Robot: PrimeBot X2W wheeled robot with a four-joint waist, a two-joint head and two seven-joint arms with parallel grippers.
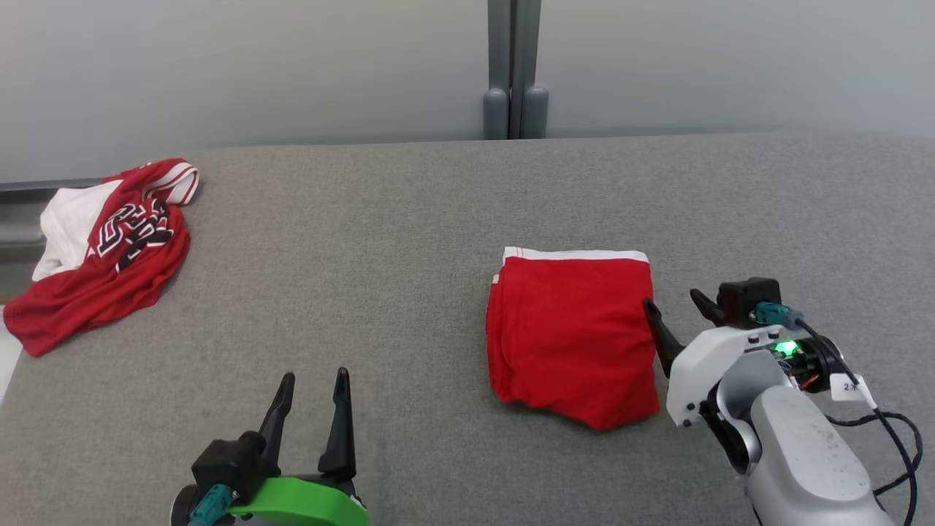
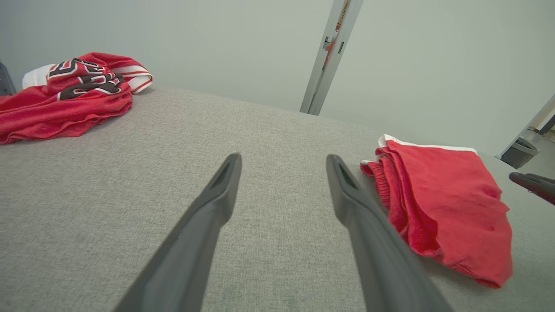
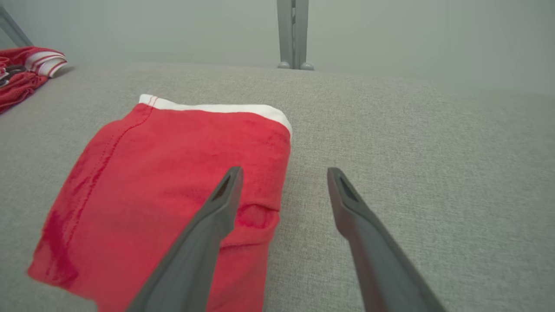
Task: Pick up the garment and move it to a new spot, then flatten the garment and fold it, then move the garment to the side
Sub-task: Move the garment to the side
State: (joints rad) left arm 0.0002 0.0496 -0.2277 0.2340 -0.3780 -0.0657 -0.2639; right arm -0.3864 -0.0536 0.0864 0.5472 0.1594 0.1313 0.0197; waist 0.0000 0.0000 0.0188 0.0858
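Folded garment [image 1: 573,336], centre right, is judged soft and light, best pinched at its edge beside the wide-open right pincer [image 1: 670,299].

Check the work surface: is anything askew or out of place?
Nothing damaged. The folded red garment lies tidy beside the open right gripper. Only the red jersey at far left is bunched in a heap.

Crumpled red-and-white jersey [image 1: 109,248] at far-left edge of grey fabric surface [image 1: 365,292]; grey post [image 1: 514,73] behind, pale wall [image 1: 219,66]
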